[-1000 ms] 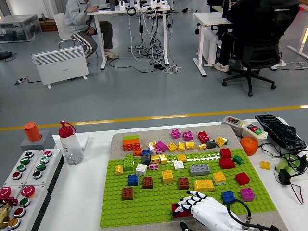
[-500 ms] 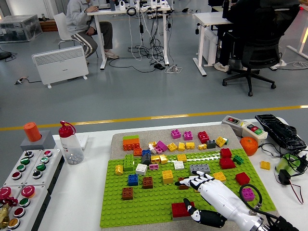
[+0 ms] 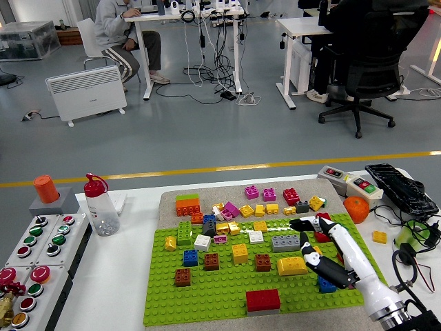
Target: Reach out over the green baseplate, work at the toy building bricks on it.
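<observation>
Fingers [image 3: 304, 224] of the white right hand [image 3: 324, 238] stretch out loosely, holding nothing, tips above the grey studded brick [image 3: 284, 242] on the flat green studded baseplate [image 3: 227, 293]. Withdrawing looks like the step in hand; no brick is gripped now. Next, I'd say, it must draw back to the right, off the baseplate, without nudging the yellow sloped brick [image 3: 291, 265] alongside.

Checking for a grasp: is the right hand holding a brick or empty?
Empty. The right hand draws back over the baseplate with fingers extended and no brick between them.
</observation>
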Controlling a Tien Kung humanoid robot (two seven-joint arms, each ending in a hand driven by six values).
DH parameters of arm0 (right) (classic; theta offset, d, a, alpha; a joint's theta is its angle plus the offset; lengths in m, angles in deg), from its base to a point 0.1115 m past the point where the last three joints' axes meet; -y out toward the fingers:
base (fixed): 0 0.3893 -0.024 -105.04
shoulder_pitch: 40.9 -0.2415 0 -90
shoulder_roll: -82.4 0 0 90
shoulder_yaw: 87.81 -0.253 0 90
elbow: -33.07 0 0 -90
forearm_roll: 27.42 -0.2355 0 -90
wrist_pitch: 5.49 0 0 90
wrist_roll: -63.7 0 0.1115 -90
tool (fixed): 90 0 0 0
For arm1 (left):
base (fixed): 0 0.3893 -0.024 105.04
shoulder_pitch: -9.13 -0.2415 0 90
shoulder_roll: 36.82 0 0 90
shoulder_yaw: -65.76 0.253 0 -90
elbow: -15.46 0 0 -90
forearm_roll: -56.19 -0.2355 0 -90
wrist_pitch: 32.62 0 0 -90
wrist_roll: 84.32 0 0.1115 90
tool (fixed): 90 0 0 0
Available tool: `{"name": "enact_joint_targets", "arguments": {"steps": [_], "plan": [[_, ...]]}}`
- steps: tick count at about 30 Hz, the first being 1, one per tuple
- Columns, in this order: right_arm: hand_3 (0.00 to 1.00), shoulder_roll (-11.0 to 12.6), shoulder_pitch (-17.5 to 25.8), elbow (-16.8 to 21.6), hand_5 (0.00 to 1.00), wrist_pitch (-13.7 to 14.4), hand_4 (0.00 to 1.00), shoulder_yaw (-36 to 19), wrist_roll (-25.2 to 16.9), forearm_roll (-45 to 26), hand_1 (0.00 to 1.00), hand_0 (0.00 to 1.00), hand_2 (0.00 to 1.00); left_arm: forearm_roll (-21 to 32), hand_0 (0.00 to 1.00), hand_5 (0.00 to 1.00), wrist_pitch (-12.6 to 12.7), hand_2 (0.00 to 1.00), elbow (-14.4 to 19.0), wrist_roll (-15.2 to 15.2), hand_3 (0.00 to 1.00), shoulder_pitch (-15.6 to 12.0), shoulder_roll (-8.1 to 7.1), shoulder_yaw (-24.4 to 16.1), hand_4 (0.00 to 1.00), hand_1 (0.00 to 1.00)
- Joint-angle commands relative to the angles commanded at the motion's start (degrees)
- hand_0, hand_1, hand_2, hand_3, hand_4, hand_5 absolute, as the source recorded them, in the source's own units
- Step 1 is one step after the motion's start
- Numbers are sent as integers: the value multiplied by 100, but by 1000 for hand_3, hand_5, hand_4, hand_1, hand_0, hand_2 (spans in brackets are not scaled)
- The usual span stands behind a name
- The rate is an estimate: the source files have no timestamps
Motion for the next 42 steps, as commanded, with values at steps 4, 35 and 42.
{"name": "enact_joint_targets", "arguments": {"steps": [4,35,42], "plan": [[524,-113,387,254,404,-328,356,-648,-34,-859,525,594,498,-34,654,998,-5,714,0,6,572,-5,-2,12,307,682],[561,-666,1402,334,434,-2081,415,-3314,1412,-5174,649,716,597,-337,654,998,-46,714,0,66,573,-68,20,45,302,682],[558,-747,1395,248,452,-2144,432,-3340,1517,-5148,652,623,598,-361,654,998,-44,713,0,62,573,-68,20,16,299,682]]}}
